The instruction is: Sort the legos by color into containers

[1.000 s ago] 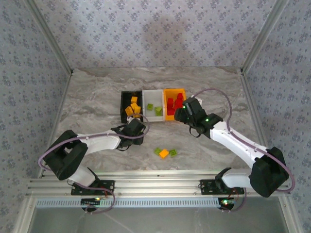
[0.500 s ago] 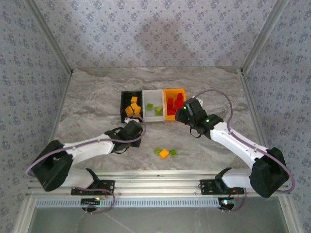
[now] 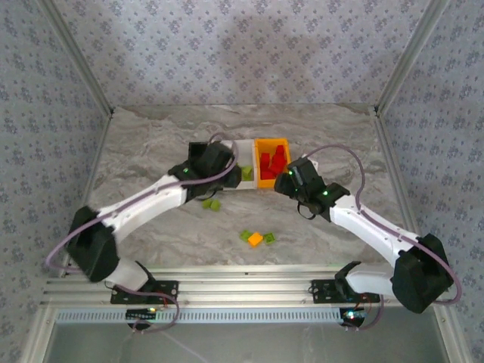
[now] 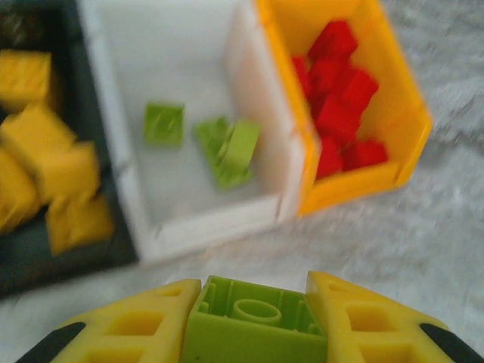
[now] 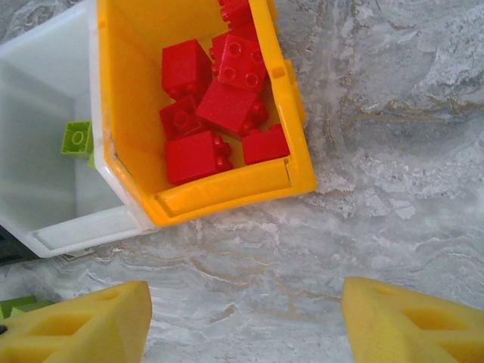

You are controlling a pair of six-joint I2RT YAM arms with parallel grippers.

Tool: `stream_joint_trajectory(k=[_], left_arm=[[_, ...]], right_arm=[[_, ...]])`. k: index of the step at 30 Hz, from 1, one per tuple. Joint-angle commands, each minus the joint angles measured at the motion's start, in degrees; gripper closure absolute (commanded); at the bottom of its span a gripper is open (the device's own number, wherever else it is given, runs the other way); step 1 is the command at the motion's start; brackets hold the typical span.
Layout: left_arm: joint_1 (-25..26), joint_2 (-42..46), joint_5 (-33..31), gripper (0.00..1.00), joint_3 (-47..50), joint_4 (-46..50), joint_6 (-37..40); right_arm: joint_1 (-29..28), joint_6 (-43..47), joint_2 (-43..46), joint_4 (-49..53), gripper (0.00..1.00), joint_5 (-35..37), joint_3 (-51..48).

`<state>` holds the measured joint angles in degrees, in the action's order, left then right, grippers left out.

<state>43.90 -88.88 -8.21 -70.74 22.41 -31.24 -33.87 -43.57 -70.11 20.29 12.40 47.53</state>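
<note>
My left gripper (image 4: 253, 325) is shut on a lime green lego (image 4: 252, 324), held above the white container (image 4: 189, 219). From above, this gripper (image 3: 224, 172) hangs over the black and white containers. The white container (image 3: 246, 181) holds green legos (image 4: 164, 123). Yellow legos (image 4: 45, 159) lie in the black container (image 4: 23, 257), and red legos (image 5: 219, 98) in the orange container (image 5: 227, 193). My right gripper (image 5: 246, 318) is open over bare table just in front of the orange container (image 3: 271, 159), with nothing between its fingers.
Two loose green legos lie on the marble table under the left arm. Two green legos (image 3: 243, 235) and an orange-yellow one (image 3: 255, 239) sit in a cluster nearer the front edge. Patterned walls close in the back and sides.
My left gripper closed on the green lego, rose from the table in front of the black container and swung back over the containers. The right arm barely moved.
</note>
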Motion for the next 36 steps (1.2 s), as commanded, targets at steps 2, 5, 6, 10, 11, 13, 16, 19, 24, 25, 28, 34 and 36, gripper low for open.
stream_joint_trajectory(k=[2, 5, 6, 10, 11, 13, 16, 19, 24, 25, 28, 34, 36], left_arm=[[-3.16, -13.0, -2.71, 0.72, -10.26, 2.34, 4.55], [-4.91, -19.7, -2.61, 0.72, -15.99, 2.86, 4.57], [-5.15, -21.22, -2.7, 0.71, -17.55, 3.26, 4.53], [-5.45, -26.48, -2.71, 0.68, -23.89, 5.43, 5.03], [-5.39, -27.14, -2.47, 0.66, -25.07, 6.1, 5.01], [-5.36, -26.86, -1.3, 0.53, -26.33, 6.39, 4.58], [-4.54, -22.94, -0.43, 0.38, -25.42, 5.14, 4.35], [-3.01, -16.29, 0.23, 0.23, -21.69, 2.89, 4.25], [0.66, -1.51, 2.09, 0.01, -9.71, -1.92, 1.86], [1.61, 1.78, 2.11, 0.01, -6.23, -2.8, 1.24], [4.93, 11.07, 0.51, 0.0, 3.83, -4.23, -0.88], [9.39, 25.88, -4.17, 0.01, 19.43, -0.55, -7.76], [9.63, 29.87, -4.67, 0.01, 23.59, 0.69, -10.19]], right_arm=[[0.37, -1.26, 2.37, 1.67, 0.31, -1.06, -1.35], [-0.36, -1.49, 3.12, 2.27, 0.31, -1.84, -2.09], [-0.71, -1.56, 3.3, 2.49, 0.31, -1.81, -2.39], [-1.97, -1.64, 3.4, 2.86, 0.31, -3.64, -3.69], [-2.36, -1.74, 3.4, 2.83, 0.31, -4.07, -3.99], [-3.1, -1.55, 3.57, 2.52, 0.3, -5.32, -4.76], [-4.58, -1.3, 3.49, 2.21, 0.29, -6.87, -5.96], [-6.86, -1.13, 3.14, 2.1, 0.29, -7.82, -6.83], [-11.72, -0.47, 1.84, 2.55, 0.29, -8.65, -7.66], [-12.98, -0.38, 1.52, 2.93, 0.29, -8.48, -7.8], [-16.41, -0.74, 0.64, 4.33, 0.3, -7.07, -8.37], [-22.44, -2.46, -1.42, 7.39, 0.34, -4.13, -9.81], [-24.32, -2.57, -2.88, 8.42, 0.33, -3.24, -9.87]])
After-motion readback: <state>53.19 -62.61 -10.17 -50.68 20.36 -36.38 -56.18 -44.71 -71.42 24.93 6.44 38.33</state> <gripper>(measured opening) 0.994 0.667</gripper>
